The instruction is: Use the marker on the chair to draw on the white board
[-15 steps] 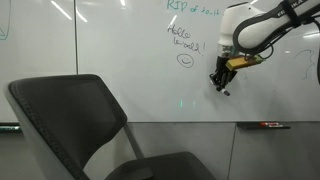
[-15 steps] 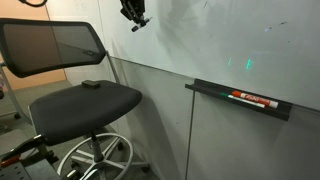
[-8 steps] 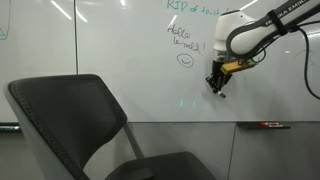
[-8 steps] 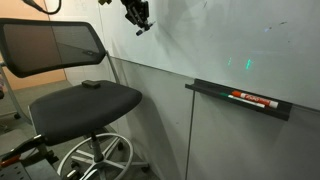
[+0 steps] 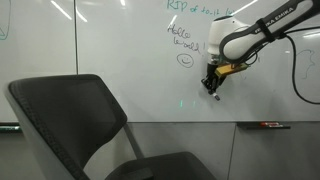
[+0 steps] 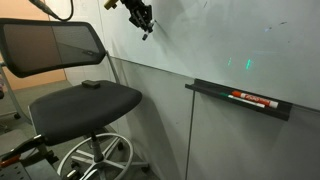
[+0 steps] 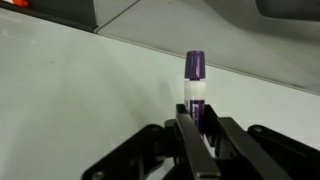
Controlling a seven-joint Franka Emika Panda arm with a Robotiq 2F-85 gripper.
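Note:
My gripper (image 5: 212, 80) is shut on the marker (image 7: 195, 80), a slim white stick with a purple end that points down. In the wrist view the jaws (image 7: 203, 124) clamp its lower part. The marker tip (image 5: 215, 96) is at or very near the board, just right of and below the dark handwriting (image 5: 185, 40) and smiley (image 5: 185, 60). An exterior view shows the gripper (image 6: 142, 17) high on the board (image 6: 230, 35). The dark chair (image 5: 70, 110) stands below left, its backrest (image 6: 50, 45) away from the gripper.
A ledge on the wall (image 6: 240, 100) holds a red and white pen, which also shows in an exterior view (image 5: 265, 125). A small dark object (image 6: 91, 85) lies on the chair seat. The chair's wheeled base (image 6: 95, 160) is on the floor.
The gripper with the marker has slid sideways along the board towards the handwriting and smiley, keeping about the same height. The chair and the pen on the ledge have not moved.

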